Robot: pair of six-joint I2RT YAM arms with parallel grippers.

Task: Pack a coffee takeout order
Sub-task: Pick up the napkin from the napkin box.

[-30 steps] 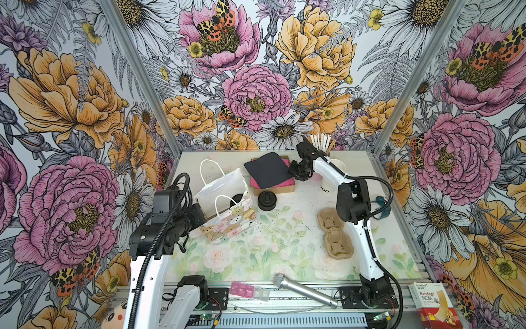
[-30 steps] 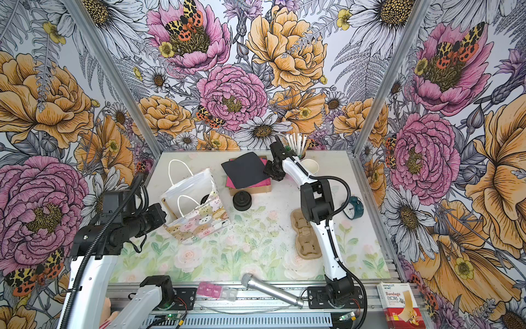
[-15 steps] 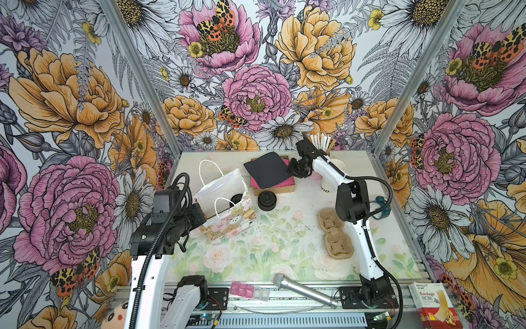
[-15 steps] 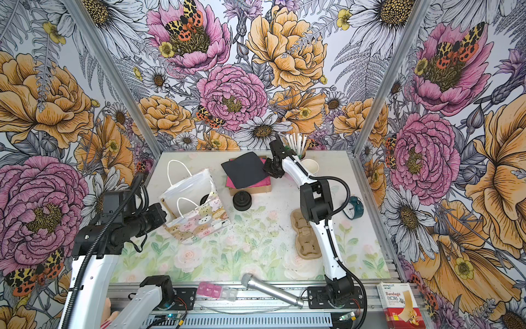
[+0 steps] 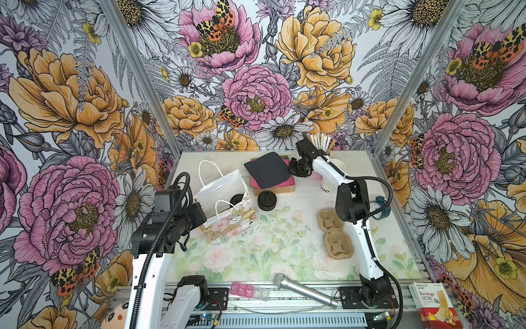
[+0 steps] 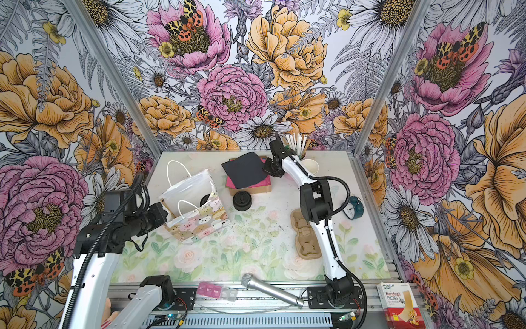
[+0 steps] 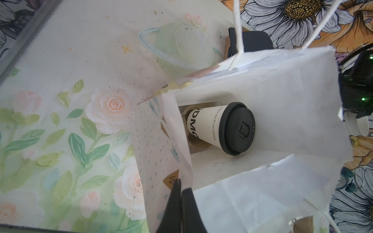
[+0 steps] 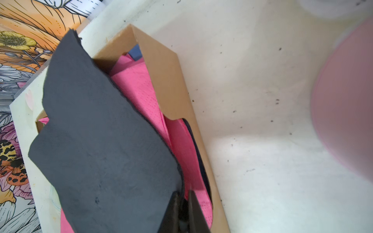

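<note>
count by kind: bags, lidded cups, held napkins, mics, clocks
gift bag: 1
lidded cup: 1
black napkin, held: 1
microphone: 1
alarm clock: 1
total: 5

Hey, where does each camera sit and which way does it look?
Both top views: high above the arm bases, facing down and back at the table; left arm and right arm show.
Left wrist: on the left arm, facing past the left gripper, shut on the paper bag, at the cup inside.
Right wrist: on the right arm, facing past the right gripper, shut on the black napkin, at the box of pink napkins.
Shared: both top views also show bag and napkin.
</note>
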